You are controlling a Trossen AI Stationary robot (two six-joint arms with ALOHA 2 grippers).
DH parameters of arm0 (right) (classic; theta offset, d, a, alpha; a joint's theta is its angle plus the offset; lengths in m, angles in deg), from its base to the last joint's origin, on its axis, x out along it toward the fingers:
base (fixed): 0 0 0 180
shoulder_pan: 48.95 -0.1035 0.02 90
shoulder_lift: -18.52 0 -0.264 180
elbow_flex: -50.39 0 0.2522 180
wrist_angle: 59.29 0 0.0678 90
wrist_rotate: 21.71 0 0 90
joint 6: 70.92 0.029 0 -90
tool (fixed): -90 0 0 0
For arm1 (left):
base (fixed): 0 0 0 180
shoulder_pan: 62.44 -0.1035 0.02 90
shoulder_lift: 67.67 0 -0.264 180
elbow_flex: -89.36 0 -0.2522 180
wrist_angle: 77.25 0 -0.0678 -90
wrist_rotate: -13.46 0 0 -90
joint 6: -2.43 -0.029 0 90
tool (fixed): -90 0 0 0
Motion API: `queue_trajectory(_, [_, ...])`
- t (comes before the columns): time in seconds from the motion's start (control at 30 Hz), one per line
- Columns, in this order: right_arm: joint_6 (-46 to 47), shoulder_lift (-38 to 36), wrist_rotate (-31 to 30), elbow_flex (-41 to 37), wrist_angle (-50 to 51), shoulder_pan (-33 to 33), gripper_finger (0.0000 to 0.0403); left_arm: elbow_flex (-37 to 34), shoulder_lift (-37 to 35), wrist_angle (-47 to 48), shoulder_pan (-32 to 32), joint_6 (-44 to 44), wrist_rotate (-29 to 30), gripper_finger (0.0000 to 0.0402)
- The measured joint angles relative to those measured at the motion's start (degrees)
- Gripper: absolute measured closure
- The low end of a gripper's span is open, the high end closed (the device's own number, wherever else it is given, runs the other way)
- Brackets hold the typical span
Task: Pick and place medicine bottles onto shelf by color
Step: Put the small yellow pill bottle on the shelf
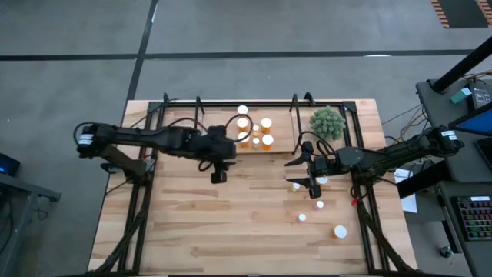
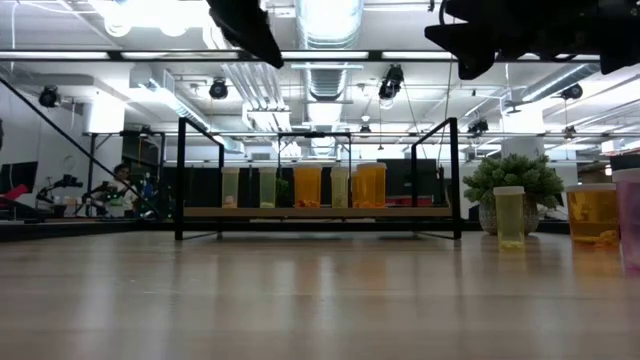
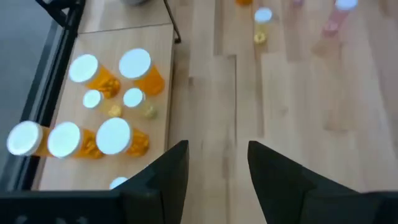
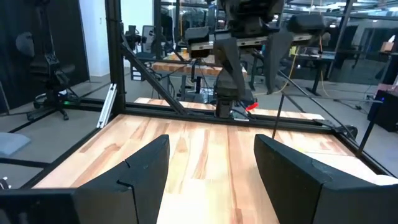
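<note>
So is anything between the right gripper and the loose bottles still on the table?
Nothing visible does. The right gripper hangs open right by the loose bottles, with only bare tabletop around them.

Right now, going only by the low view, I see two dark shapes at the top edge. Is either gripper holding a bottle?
Observer: No. The left gripper is open and empty, above bare tabletop beside the shelf.
Operator: And the right one?
Observer: The right gripper is open too, with nothing between its fingers.
Operator: Any bottles off the shelf?
Observer: Several white-capped medicine bottles stand loose on the table near the right arm.
</note>
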Motion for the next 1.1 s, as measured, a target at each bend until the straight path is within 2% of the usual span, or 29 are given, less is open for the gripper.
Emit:
queue_trajectory(0.23, [3.3,0.0,-5.6,0.1,0.6,0.0,0.0177,-10.0,-6.2,-9.1,1.1,2.2,0.1,0.0253])
queue_trajectory(0.4, [4.6,0.4,-9.7,4.6,9.8,0.0,0.0177,-15.9,-8.7,-15.9,0.9,1.5,3.1,0.0253])
queue_trajectory(0.53, [3.5,2.4,-13.1,9.9,17.2,0.2,0.0177,-19.4,-10.0,-20.1,0.5,-2.5,6.6,0.0253])
queue_trajectory(0.7, [0.8,5.3,-13.6,16.9,26.5,2.8,0.0177,-23.2,-10.3,-25.2,-3.2,-10.9,7.7,0.0257])
queue_trajectory(0.8, [-1.2,7.0,-13.6,19.8,29.9,5.2,0.0177,-26.2,-10.3,-30.9,-7.4,-15.9,6.8,0.0283])
queue_trajectory(0.97, [-1.9,9.4,-13.6,21.8,31.9,8.0,0.0177,-31.1,-9.3,-41.1,-13.0,-14.7,0.1,0.0379])
queue_trajectory(1.1, [-2.4,10.2,-13.4,21.6,31.8,8.2,0.0177,-33.6,-7.3,-43.0,-13.4,-13.1,1.9,0.0393])
